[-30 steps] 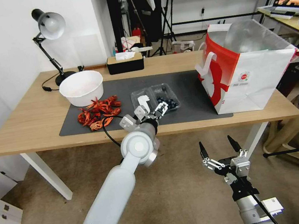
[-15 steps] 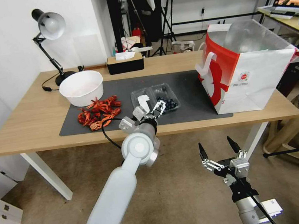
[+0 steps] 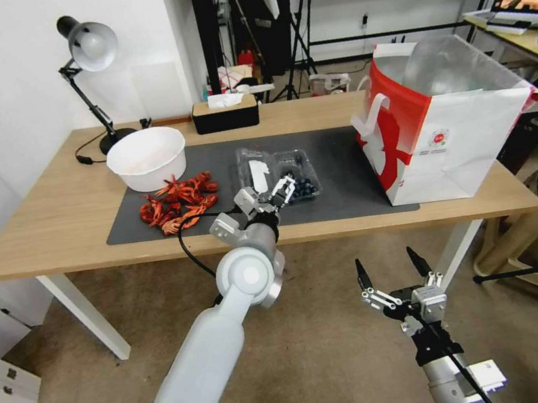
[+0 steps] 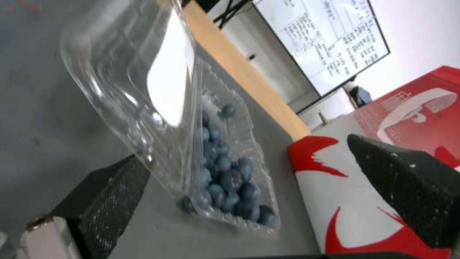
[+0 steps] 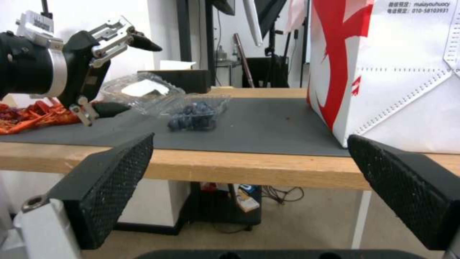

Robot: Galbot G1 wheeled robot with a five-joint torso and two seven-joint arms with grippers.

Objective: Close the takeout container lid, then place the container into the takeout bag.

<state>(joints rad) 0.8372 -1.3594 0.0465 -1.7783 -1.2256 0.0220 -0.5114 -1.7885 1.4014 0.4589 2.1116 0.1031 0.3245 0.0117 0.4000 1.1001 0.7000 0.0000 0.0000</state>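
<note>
The takeout container (image 3: 298, 177) is a small clear clamshell with blueberries, sitting on the grey mat (image 3: 338, 171). Its lid (image 3: 255, 168), carrying a white piece, stands tilted up off the mat on the hinge. My left gripper (image 3: 267, 192) is open at the container's near side, one finger under the raised lid's edge. The left wrist view shows the lid (image 4: 143, 72) leaning over the berries (image 4: 230, 180) between the open fingers (image 4: 105, 201). The takeout bag (image 3: 454, 133) stands open at the right. My right gripper (image 3: 390, 271) hangs open below the table's front edge.
A white bowl (image 3: 146, 158) and a pile of red crayfish (image 3: 178, 201) lie left of the container. A desk lamp (image 3: 88, 53) and a black tissue box (image 3: 225, 113) stand at the table's back. Bare mat separates the container from the bag.
The lid has gone from lying flat on the mat to tilted up. My left gripper has risen a little and shifted slightly left. The right arm has barely moved.
</note>
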